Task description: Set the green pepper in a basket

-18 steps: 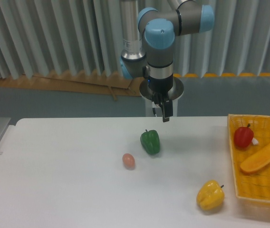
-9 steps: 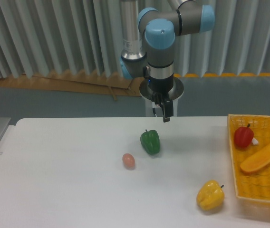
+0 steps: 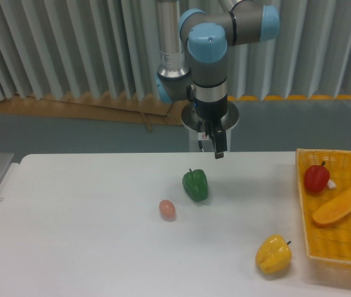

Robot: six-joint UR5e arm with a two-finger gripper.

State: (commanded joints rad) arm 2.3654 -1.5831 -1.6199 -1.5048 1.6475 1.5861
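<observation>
White table [image 3: 89, 247], green pepper [image 3: 195, 184] unmoved; end effector [image 3: 219, 154] slightly shifted right, empty, opening unclear.

Three peppers: one green pepper [image 3: 195, 184], one yellow [image 3: 273, 254], one red [image 3: 316, 177]; one basket [image 3: 342, 247]; one egg [image 3: 167, 209].

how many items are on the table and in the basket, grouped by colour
green: 1, the green pepper on the table
yellow: 1, the yellow pepper on the table
pinkish orange: 1, the small egg-shaped item on the table
red: 1, the red pepper in the basket
orange: 1, the long orange vegetable in the basket
white: 1, the small white item in the basket
total: 6, not counting the basket
</observation>
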